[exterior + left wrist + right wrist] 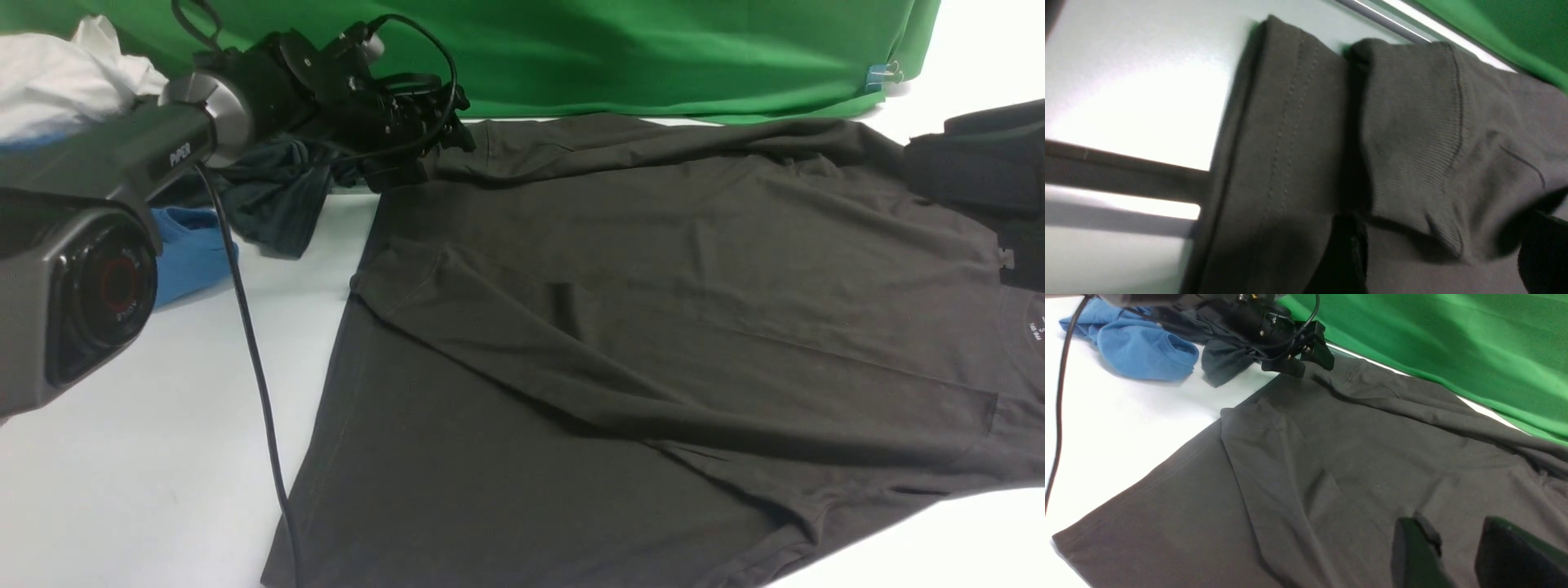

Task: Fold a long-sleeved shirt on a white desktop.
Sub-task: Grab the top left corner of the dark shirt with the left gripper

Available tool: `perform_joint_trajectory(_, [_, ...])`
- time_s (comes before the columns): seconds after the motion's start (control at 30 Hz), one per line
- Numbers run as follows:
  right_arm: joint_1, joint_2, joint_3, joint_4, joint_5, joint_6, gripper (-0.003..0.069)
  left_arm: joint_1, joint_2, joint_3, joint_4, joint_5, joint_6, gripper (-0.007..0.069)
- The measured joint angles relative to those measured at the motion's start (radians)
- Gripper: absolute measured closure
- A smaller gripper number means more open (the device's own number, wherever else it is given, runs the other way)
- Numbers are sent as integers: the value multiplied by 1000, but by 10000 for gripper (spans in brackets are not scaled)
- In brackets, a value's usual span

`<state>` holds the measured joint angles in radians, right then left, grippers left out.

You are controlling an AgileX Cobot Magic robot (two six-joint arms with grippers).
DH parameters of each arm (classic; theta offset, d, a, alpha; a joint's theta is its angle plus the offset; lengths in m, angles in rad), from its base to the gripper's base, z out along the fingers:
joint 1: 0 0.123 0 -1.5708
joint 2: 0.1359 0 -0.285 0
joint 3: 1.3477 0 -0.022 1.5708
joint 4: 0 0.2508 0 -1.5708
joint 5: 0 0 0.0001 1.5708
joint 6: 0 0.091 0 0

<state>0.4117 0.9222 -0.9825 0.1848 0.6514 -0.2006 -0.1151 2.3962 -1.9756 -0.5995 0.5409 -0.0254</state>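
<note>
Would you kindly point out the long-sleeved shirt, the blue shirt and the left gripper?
long-sleeved shirt [653,269]: front view, middle of its body.
blue shirt [192,253]: front view, its visible part.
left gripper [1303,364]: right wrist view, midway between fingertips.

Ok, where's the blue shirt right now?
In the front view the blue shirt lies crumpled on the white desktop at far left, partly hidden by the left arm, beside the dark grey garment and left of the long-sleeved shirt.

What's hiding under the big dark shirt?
The white table peeks out around the shirt, so the shirt is lying on it. The shirt covers everything beneath its middle, so anything else down there cannot be seen.
</note>
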Motion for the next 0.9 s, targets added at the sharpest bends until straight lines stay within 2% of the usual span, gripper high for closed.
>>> perform_joint_trajectory(0.53, [0, 0, 0, 0, -5, 1, 408, -1, 56, -2, -178, -85, 113, 85])
perform_joint_trajectory(0.9, [0, 0, 0, 0, -7, 1, 408, -12, 67, -2, -190, -138, 149, 106])
